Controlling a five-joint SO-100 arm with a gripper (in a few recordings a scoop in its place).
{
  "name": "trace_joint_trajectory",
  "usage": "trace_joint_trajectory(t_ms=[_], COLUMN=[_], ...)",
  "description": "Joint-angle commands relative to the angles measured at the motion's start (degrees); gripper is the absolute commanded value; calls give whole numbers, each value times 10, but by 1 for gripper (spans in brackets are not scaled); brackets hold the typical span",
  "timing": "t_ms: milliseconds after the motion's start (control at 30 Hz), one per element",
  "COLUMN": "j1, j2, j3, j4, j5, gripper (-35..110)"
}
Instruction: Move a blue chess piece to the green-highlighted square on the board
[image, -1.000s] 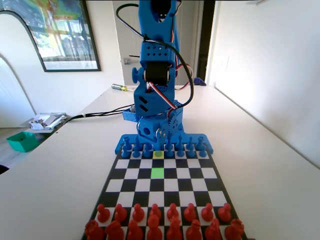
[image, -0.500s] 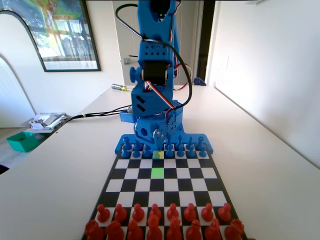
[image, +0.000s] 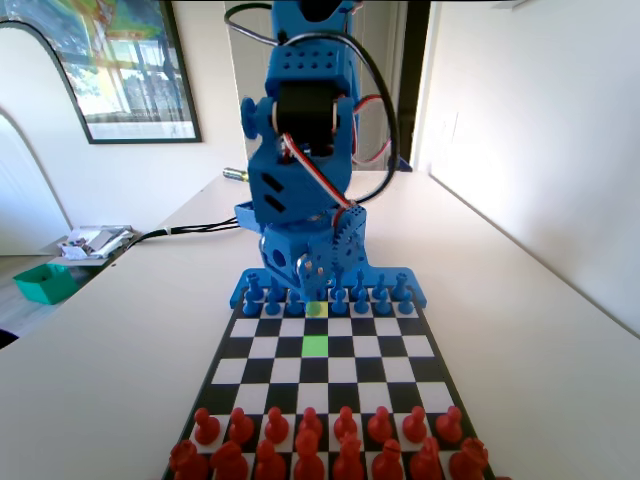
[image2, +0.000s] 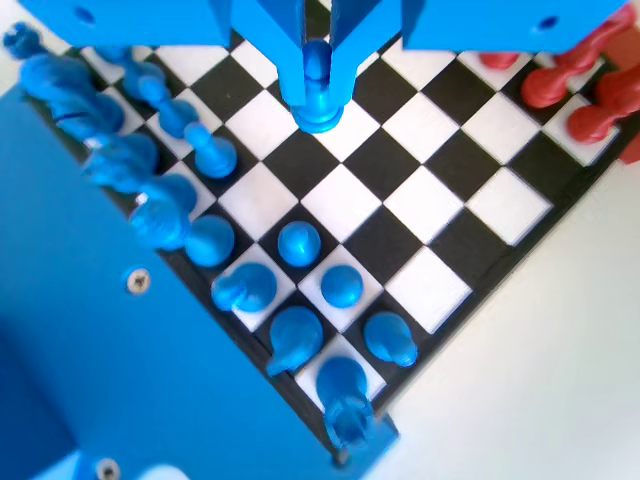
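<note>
In the wrist view my gripper (image2: 318, 70) is shut on a blue chess piece (image2: 318, 98), a small pawn held by its head and neck between the two jaws, its base over the board (image2: 430, 200). In the fixed view the gripper (image: 316, 284) hangs low at the blue pawn row on the board (image: 400, 346), right over the paler yellow-green square (image: 317, 309). The green-highlighted square (image: 315, 346) lies bare, one row nearer the camera than the pale square. Whether the pawn's base touches the board I cannot tell.
Other blue pawns (image2: 299, 243) and taller blue back-row pieces (image2: 296, 338) crowd the board's near edge in the wrist view. Red pieces (image: 310, 440) fill the two nearest rows in the fixed view. A green bin (image: 42, 283) sits off the table's left.
The arm's upper links have swung up and toward the camera in the fixed view. The gripper has stayed low at the blue pawn row over the pale square.
</note>
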Motion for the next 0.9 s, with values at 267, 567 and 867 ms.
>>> trace_joint_trajectory(t_ms=[267, 567, 867], j1=[-1, 4, -1], j2=[-58, -86, -87], j3=[-63, -36, -17], j4=[-24, -91, -115], j5=[57, 57, 58], gripper=[1, 1, 1])
